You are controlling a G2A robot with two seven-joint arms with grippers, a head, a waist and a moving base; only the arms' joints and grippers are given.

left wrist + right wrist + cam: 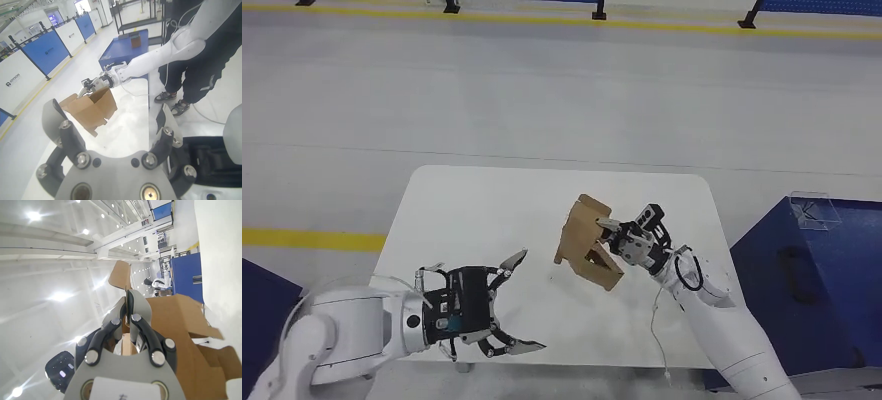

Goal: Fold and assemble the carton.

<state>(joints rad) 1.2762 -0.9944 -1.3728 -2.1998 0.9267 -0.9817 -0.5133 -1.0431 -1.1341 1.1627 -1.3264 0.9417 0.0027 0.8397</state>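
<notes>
right now the right gripper (127,298) is clamped tight on the upper edge of one carton wall. a finger sits on either face, with the cardboard pinched thin between them. it holds the carton (588,248) tilted over the middle of the table (472,205), a little toward the right edge. cannot tell if the lowest corner touches the tabletop.

left gripper (516,305) sits over the near left corner of the table, fingers spread wide, nothing in them. it points toward the carton and is well apart from it.

carton itself: brown corrugated, already popped from flat into a hollow sleeve, walls roughly squared, mouth open. flaps at the upper end stand loose, one sticking up past the gripped wall. flaps at the lower end hang down with notched tabs showing, none tucked across.

progress, as i judge it: the opening-up is done, and that is the early part of the job. left to do:
- fold the lower flaps in and lock the tabs to make a floor
- set the box down square on the table
- deal with the upper flaps, if it is to be closed

one arm alone holds the carton by a single wall. the folding likely needs the free left gripper to push flaps while the right one steadies.
</notes>
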